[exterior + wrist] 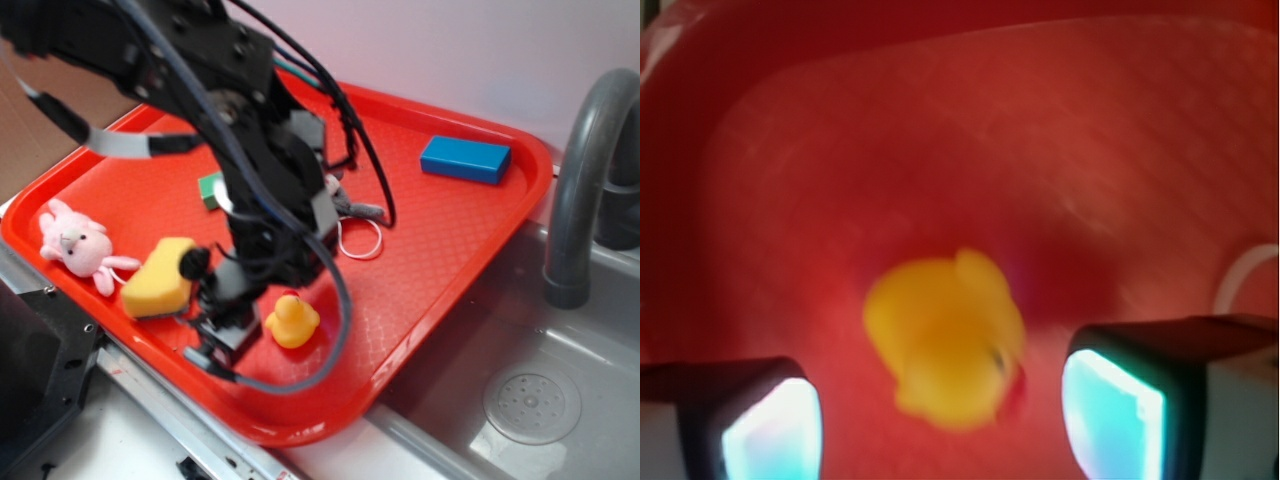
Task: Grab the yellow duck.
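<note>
Just one yellow duck (945,340), one gripper (940,420) spread, one tray (440,250)

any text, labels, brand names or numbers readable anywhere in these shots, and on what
None can be read in either view.
Blue block: plain faces, no print visible.
Yellow duck, yellow sponge, pink plush toy: no lettering.
Red tray, gripper and arm: no markings legible; the wrist view is blurred.
</note>
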You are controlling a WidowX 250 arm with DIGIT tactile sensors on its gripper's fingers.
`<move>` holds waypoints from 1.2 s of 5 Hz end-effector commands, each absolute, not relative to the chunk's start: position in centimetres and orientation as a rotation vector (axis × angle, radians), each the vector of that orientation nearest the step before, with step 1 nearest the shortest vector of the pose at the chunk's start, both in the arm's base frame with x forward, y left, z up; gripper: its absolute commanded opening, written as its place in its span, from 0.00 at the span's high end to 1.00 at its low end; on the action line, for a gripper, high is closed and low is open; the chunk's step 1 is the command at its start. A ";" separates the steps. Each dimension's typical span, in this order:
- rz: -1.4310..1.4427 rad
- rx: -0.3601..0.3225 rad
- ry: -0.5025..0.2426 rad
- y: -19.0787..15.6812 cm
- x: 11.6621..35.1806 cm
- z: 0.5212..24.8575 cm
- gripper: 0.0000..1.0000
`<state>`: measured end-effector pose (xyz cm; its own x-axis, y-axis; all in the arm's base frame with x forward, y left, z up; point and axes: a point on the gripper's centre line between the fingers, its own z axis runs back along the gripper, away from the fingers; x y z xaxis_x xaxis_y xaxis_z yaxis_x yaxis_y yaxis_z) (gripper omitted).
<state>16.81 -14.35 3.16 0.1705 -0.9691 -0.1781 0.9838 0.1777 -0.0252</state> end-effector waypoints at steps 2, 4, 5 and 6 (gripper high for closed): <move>-1.332 0.031 0.115 -14.4 16.4 2.7 1.00; -1.016 0.173 -0.006 -11.5 17.3 8.2 1.00; -0.760 0.199 -0.048 -9.7 17.2 13.1 1.00; -0.512 0.108 0.006 -7.4 17.3 18.1 1.00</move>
